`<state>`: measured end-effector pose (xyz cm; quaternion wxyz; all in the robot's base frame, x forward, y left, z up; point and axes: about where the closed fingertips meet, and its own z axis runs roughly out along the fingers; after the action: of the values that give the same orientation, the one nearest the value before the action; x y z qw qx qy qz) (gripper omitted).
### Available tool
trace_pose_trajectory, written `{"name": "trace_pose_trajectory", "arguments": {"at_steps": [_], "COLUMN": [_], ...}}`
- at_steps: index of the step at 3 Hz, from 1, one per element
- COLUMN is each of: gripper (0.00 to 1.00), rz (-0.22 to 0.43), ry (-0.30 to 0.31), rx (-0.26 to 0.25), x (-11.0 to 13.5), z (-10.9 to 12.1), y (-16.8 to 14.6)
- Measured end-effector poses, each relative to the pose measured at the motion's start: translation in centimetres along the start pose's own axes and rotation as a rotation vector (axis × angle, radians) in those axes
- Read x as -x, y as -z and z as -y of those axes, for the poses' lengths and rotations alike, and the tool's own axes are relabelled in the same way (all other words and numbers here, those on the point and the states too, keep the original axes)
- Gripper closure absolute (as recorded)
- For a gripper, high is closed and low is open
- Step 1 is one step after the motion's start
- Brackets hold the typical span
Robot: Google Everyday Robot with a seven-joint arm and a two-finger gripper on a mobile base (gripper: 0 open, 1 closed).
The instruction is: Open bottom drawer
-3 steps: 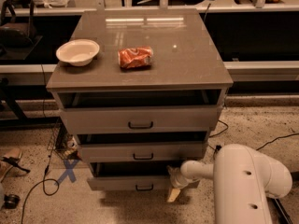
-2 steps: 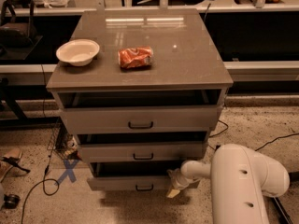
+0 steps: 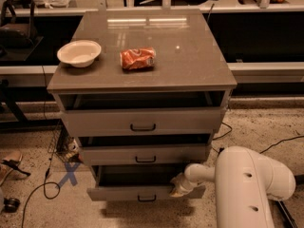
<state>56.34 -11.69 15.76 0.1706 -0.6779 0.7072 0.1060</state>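
The big desk has three drawers. The bottom drawer, the lowest and smallest, sits pulled out a little. A white robot arm reaches in from the right, and its gripper is at the drawer front's top edge, right of the black handle. Nobody can tell if the jaws are gripping or loose. The pull looks partly done; next it likely needs a straight tug outward. On the desk sit a white bowl and a red drink can. A blue cross marks the speckled floor

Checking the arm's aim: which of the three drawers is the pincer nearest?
The bottom drawer, the one with the narrowest front, lowest of the three; the pincer sits at its right end.
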Motion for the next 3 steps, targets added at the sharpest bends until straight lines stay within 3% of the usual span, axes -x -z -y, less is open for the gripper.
{"name": "trace_pose_trajectory", "arguments": {"at_steps": [1, 3], "gripper": [0.99, 1.0], "rz": [0.002, 0.013], "ry": [-0.033, -0.048], "rx": [-0.005, -0.003], "x": [-0.91, -1.12], "z": [-1.82, -2.65], "y": [0.94, 0.92]}}
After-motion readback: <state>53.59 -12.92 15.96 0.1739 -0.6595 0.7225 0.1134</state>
